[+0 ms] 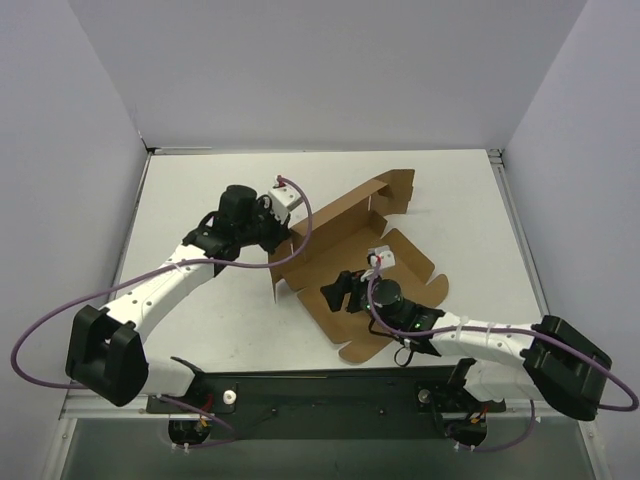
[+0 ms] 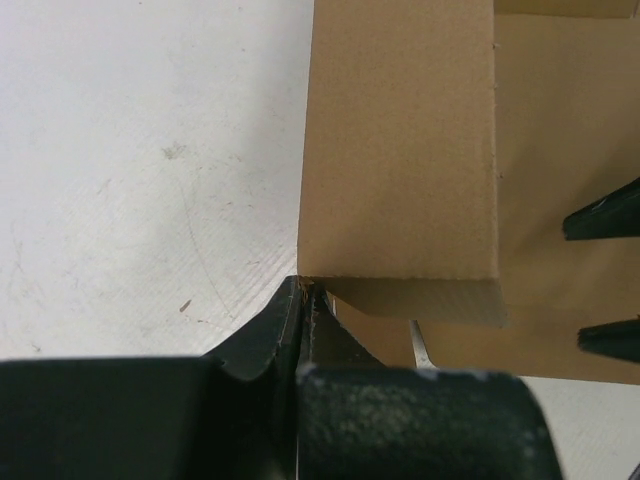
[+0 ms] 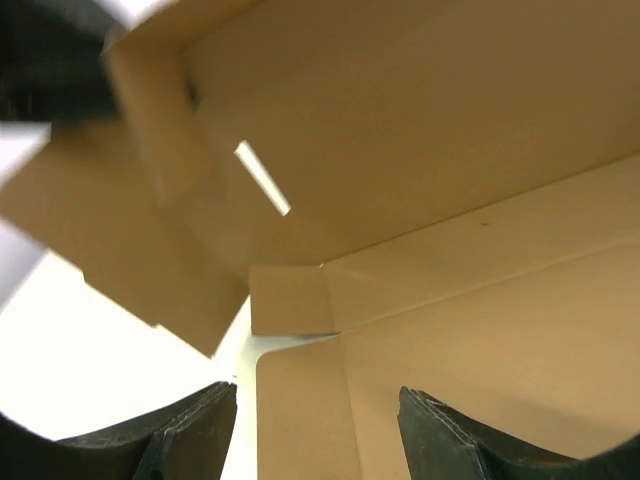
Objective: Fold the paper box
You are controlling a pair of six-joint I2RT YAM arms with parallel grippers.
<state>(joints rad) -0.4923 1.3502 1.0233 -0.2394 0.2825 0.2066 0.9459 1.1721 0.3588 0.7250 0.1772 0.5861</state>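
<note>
White table [image 1: 200, 190], brown paper box [image 1: 345, 225] partly folded, left end effector [image 2: 303, 288] pinching its corner, right end effector [image 3: 318, 390] wide

White arm links [image 1: 160, 288], bulky black joints [image 1: 105, 352], looping purple cables [image 1: 60, 306], black base plate [image 1: 330, 400]

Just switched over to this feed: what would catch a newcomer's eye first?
The half-folded brown paper box sprawls in the middle of the table, one wall raised on its left. The left gripper is pinched shut on that wall's corner, while the right gripper hangs open over the box floor.
</note>
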